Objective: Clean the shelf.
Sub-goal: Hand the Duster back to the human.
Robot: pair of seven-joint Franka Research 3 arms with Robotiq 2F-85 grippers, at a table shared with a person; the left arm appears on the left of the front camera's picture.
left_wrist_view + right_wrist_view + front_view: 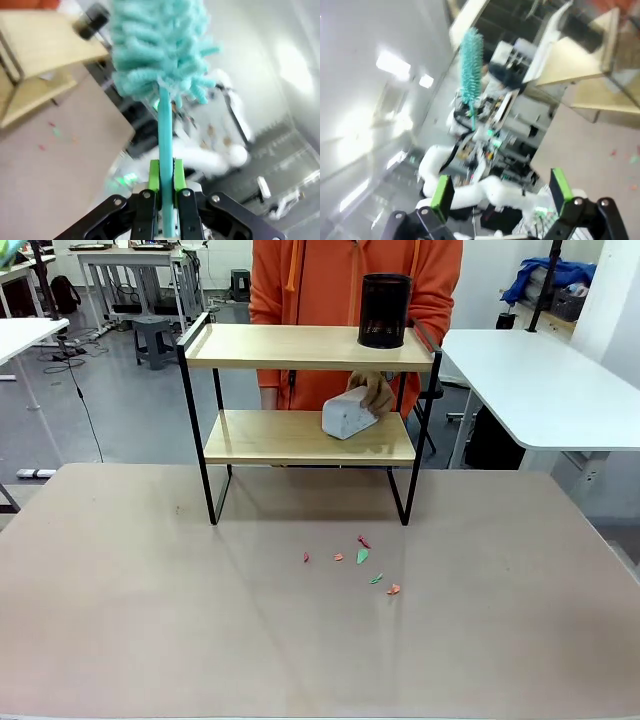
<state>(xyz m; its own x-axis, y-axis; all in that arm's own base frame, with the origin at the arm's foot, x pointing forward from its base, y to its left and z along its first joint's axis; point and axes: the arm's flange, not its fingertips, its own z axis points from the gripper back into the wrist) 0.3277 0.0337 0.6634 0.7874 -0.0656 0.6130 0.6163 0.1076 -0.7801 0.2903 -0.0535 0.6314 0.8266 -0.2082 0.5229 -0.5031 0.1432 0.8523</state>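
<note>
The shelf [290,347] stands at the table's far side, its two wooden boards in a black frame. A black mesh cup [385,310] sits on the top board's right end. The person's hand [379,390] holds a white block [347,416] on the lower board. My left gripper [166,175] is shut on the handle of a teal fluffy duster [160,45], raised well off the table, with the shelf [45,47] away at the upper left. My right gripper [501,192] is open with nothing between its fingers, and the duster [470,60] and the shelf [570,67] show beyond it.
Several small red, orange and green paper scraps [362,556] lie on the brown table [150,620] just in front of the shelf. White tables [545,385] stand to the right and far left. The person in an orange hoodie [330,280] stands behind the shelf.
</note>
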